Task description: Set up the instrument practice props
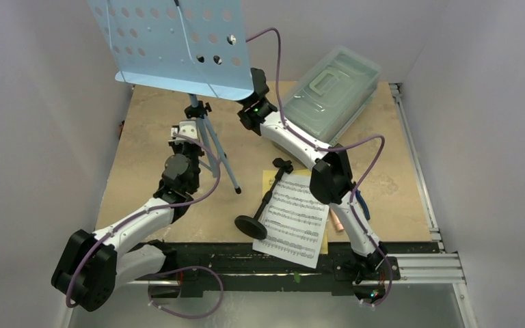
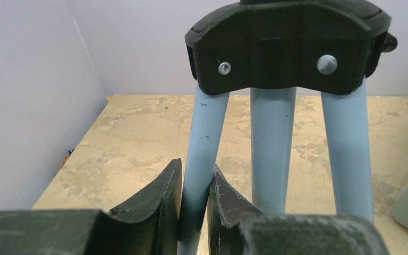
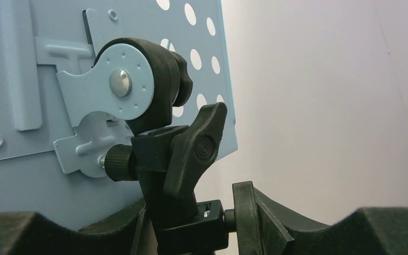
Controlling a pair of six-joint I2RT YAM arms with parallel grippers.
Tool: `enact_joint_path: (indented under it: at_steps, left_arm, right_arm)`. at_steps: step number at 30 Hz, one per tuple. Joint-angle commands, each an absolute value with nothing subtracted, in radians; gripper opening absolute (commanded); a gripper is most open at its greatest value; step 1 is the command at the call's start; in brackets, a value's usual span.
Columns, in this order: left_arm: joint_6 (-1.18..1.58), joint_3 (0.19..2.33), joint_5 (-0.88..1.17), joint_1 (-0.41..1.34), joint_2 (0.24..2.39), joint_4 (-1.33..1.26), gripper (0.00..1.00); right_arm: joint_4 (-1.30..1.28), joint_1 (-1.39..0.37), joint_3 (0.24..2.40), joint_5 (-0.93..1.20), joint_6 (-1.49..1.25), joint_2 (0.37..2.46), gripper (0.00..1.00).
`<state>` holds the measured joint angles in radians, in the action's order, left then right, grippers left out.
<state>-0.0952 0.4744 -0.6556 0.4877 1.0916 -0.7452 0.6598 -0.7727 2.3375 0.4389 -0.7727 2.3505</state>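
The light blue music stand (image 1: 171, 41) stands upright at the back left, its perforated desk high up. My left gripper (image 1: 183, 135) is shut on one tripod leg (image 2: 199, 154) just below the black leg hub (image 2: 281, 48). My right gripper (image 1: 256, 87) is behind the desk and closed around the black clamp and knob (image 3: 191, 159) under the desk (image 3: 26, 64). The white and yellow music sheets (image 1: 295, 217) lie flat at the front centre. The black mic stand (image 1: 260, 208) lies on its side beside them. The peach-pink microphone (image 1: 337, 222) lies right of the sheets.
A clear lidded plastic box (image 1: 331, 89) sits at the back right, close to my right forearm. Blue-handled pliers (image 1: 361, 200) lie partly under the right arm. White walls close in the left, back and right. The table's front edge has a black rail (image 1: 246, 263).
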Motion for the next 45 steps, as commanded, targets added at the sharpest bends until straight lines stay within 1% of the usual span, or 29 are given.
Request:
enact_joint_path:
  at_steps: [1,3,4,5,9,11,13,15,17,21,25,28,31,35,38,40,43,45]
  left_arm:
    - [0.115,0.384,-0.887,0.460,1.078,-0.544,0.00]
    - [0.166,0.409,-0.876,0.460,1.047,-0.465,0.01]
    - [0.200,0.423,-0.868,0.460,1.029,-0.415,0.06]
    - [0.242,0.437,-0.854,0.460,1.007,-0.369,0.15]
    - [0.313,0.462,-0.750,0.459,0.880,-0.256,0.41]
    - [0.324,0.485,-0.679,0.459,0.836,-0.242,0.49]
    - [0.314,0.515,-0.635,0.459,0.818,-0.234,0.54]
    - [0.271,0.545,-0.612,0.459,0.828,-0.246,0.57]
    - [0.234,0.581,-0.619,0.459,0.863,-0.258,0.58]
    - [0.220,0.650,-0.636,0.453,0.955,-0.276,0.60]
    - [0.324,0.708,-0.629,0.442,0.993,-0.152,0.61]
    - [0.429,0.702,-0.526,0.440,0.921,-0.049,0.65]
    - [0.522,0.687,-0.418,0.440,0.795,0.067,0.68]
    - [0.594,0.722,-0.380,0.440,0.644,0.247,0.70]
    - [0.644,0.748,-0.367,0.440,0.565,0.311,0.76]
    - [0.665,0.753,-0.364,0.440,0.543,0.303,0.78]
    - [0.609,0.746,-0.316,0.440,0.570,0.150,0.79]
    - [0.548,0.748,-0.301,0.440,0.626,0.042,0.80]
  right_arm:
    - [1.239,-0.678,2.415,0.203,-0.849,2.018,0.00]
    - [1.267,-0.677,2.384,0.219,-0.867,2.035,0.00]
    - [1.296,-0.677,2.373,0.230,-0.884,2.050,0.00]
    - [1.326,-0.678,2.359,0.241,-0.903,2.065,0.00]
    - [1.436,-0.681,2.318,0.269,-0.973,2.118,0.00]
    - [1.466,-0.689,2.280,0.309,-0.981,2.105,0.00]
    - [1.509,-0.705,2.181,0.343,-0.956,2.058,0.00]
    - [1.539,-0.716,2.090,0.376,-0.936,2.015,0.00]
    - [1.573,-0.726,2.056,0.399,-0.936,2.010,0.00]
    - [1.570,-0.738,2.082,0.441,-0.966,2.042,0.00]
    - [1.459,-0.757,2.141,0.488,-0.882,2.050,0.00]
    - [1.409,-0.764,2.184,0.488,-0.865,2.087,0.00]
    - [1.343,-0.768,2.188,0.439,-0.860,2.112,0.00]
    - [1.287,-0.779,2.184,0.404,-0.831,2.130,0.00]
    - [1.242,-0.791,2.224,0.401,-0.813,2.160,0.00]
    - [1.215,-0.803,2.216,0.376,-0.782,2.161,0.00]
    - [1.174,-0.829,2.203,0.341,-0.716,2.161,0.00]
    - [1.128,-0.850,2.223,0.326,-0.669,2.176,0.00]
